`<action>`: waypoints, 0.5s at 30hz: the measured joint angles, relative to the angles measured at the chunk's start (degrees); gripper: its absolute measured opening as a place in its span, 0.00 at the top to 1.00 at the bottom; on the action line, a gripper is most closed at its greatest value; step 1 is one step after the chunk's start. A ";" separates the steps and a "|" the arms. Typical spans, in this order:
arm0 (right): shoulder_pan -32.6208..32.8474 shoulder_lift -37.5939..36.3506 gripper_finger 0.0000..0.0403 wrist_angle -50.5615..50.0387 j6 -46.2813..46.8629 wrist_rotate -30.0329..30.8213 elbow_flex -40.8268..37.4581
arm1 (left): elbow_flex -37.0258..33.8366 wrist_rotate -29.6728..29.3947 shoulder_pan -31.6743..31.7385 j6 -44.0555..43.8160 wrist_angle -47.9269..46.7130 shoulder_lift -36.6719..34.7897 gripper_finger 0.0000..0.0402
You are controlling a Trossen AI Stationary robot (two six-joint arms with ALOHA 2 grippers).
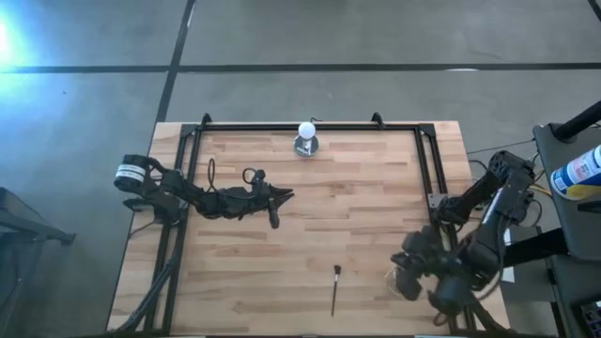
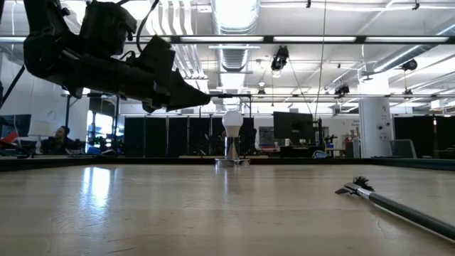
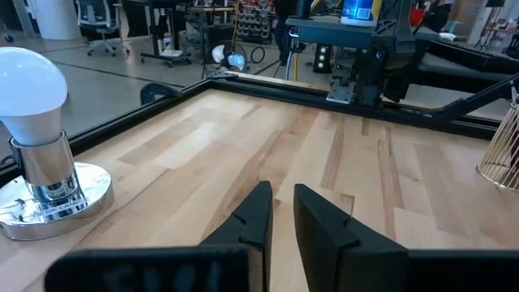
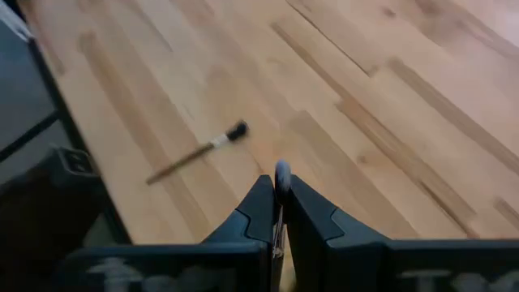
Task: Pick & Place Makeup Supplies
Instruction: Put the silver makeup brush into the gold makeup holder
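Observation:
One thin makeup brush (image 1: 335,289) with a dark handle and a dark bristle tip lies flat on the wood near the table's near edge; it also shows in the low view (image 2: 398,206) and the right wrist view (image 4: 199,154). My right gripper (image 4: 280,191) hovers to the right of it, near the table's right near corner (image 1: 406,274), and is shut on a second thin brush. My left gripper (image 3: 282,203) hangs above the table's middle left (image 1: 285,196), slightly open and holding nothing. No other brushes show. My right gripper pinches a thin brush between its two fingers. A rounded silvery end of the brush (image 4: 281,173) sticks out just past the fingertips, and the slim shaft (image 4: 278,231) runs back along the gap between them. The brush is lifted clear of the table.
A white ball on a round grey base (image 1: 306,138) stands at the middle of the far edge, also in the low view (image 2: 232,135) and the left wrist view (image 3: 36,146). A black frame (image 1: 310,125) lines the table's far and side edges. A wire holder (image 3: 503,154) stands toward the right.

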 joint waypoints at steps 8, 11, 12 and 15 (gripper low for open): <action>6.56 0.01 0.97 -3.98 9.26 0.85 -5.50 | 0.00 -0.09 0.00 -1.16 0.00 0.00 0.89; 7.26 0.01 0.97 -3.14 10.37 1.64 -8.58 | 0.00 -0.07 0.00 -1.23 0.00 0.00 0.89; 7.30 0.01 0.97 -2.38 10.46 1.64 -9.68 | 0.00 -0.09 0.00 -1.25 0.00 0.00 0.89; 7.32 0.01 0.96 -0.63 10.53 1.55 -11.93 | 0.00 -0.07 0.00 -1.61 -0.01 0.00 0.89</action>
